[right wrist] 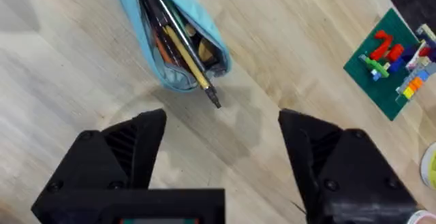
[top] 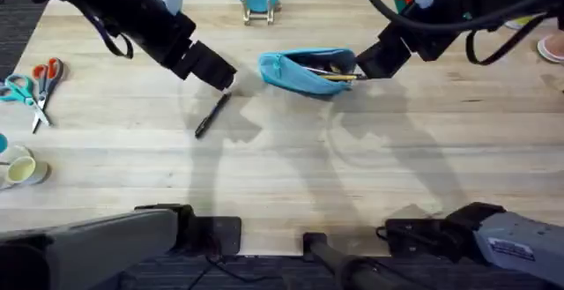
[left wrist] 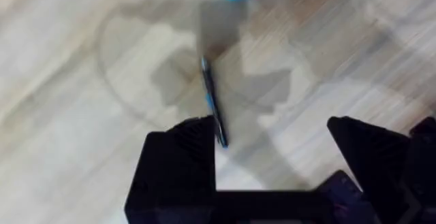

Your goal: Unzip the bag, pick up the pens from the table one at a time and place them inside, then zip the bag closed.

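Our left gripper [top: 225, 78], spread wide and empty, hovers above the upper tip of the black pen [top: 211, 115], which slants toward the table's [top: 291, 184] near edge; the right gripper [right wrist: 221, 139], also spread and empty, sits by the unzipped bag [top: 304, 68] farther back.

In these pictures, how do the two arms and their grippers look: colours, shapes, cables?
Both arms are black. The left gripper and right gripper each have two broad, blocky black fingers; the right's inner faces look ribbed. Black cables loop along the upper links. The bases are light grey, and the right one bears a small label.
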Action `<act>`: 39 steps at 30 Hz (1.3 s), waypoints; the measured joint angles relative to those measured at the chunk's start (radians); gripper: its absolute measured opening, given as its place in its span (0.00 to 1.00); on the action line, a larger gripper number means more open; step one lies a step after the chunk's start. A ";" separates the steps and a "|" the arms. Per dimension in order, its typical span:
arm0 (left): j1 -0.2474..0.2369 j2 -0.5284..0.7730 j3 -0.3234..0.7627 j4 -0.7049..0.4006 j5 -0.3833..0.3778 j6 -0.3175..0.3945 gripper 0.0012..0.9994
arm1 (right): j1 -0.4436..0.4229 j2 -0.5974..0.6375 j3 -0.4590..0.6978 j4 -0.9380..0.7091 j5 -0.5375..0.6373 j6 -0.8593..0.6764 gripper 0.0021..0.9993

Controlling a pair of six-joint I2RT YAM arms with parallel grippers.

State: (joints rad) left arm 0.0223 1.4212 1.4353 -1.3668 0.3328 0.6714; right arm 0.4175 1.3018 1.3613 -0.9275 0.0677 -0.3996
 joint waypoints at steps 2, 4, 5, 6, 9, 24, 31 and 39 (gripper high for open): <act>0.000 0.000 0.000 -0.022 -0.036 -0.040 0.99 | 0.000 0.000 0.000 0.000 0.000 0.000 1.00; 0.000 0.000 0.000 -0.044 -0.076 -0.070 0.99 | 0.000 0.000 0.000 0.000 0.000 0.000 1.00; 0.000 0.000 0.000 -0.051 -0.095 -0.079 1.00 | 0.000 0.000 0.000 0.000 0.000 0.000 1.00; 0.000 0.000 0.000 -0.054 -0.114 -0.089 1.00 | 0.000 0.000 0.000 0.000 0.000 0.000 1.00; 0.000 0.000 0.000 -0.055 -0.148 -0.104 1.00 | 0.000 0.000 0.000 0.000 0.000 0.000 1.00; 0.000 0.000 0.000 -0.051 -0.144 -0.123 1.00 | 0.000 0.000 0.000 0.000 0.000 0.001 1.00; 0.000 0.000 0.000 -0.012 -0.121 -0.123 0.99 | 0.000 0.000 0.000 0.000 0.000 0.003 1.00; 0.000 0.029 0.000 -0.036 -0.074 -0.130 0.99 | 0.000 0.000 0.000 0.000 0.000 0.003 1.00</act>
State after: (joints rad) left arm 0.0223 1.4499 1.4353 -1.4029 0.2589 0.5419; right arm 0.4175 1.3018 1.3617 -0.9275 0.0677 -0.3965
